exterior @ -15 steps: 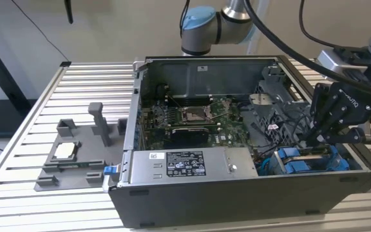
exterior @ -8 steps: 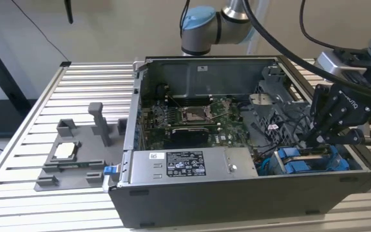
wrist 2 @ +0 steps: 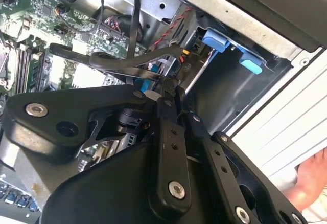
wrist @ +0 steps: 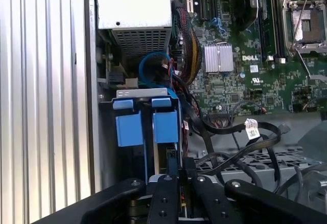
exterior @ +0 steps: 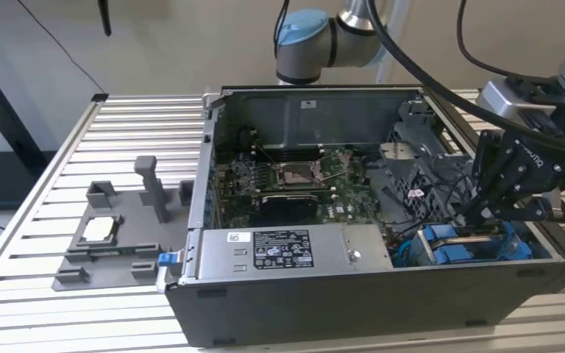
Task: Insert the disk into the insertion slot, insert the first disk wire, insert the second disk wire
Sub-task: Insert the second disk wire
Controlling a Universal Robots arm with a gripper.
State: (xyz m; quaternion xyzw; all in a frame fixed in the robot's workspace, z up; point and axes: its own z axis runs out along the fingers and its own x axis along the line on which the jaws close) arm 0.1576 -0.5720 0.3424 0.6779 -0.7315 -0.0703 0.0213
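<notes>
**Gripper at the drive bay**

While the gripper (exterior: 485, 215) hangs over the slot (exterior: 474, 246), its fingers (wrist 2: 171, 93) are pressed together – on what, I cannot tell. The disk (wrist: 166, 127) sits inside the slot, beside the power supply (exterior: 288, 250); a hand (wrist 2: 311, 183) rests outside the case (exterior: 361, 309).

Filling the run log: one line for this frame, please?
gripper: fingers shut, low over drive bay | disk: in insertion slot, blue tabs up | wires: loose beside bay | motherboard: untouched
</notes>
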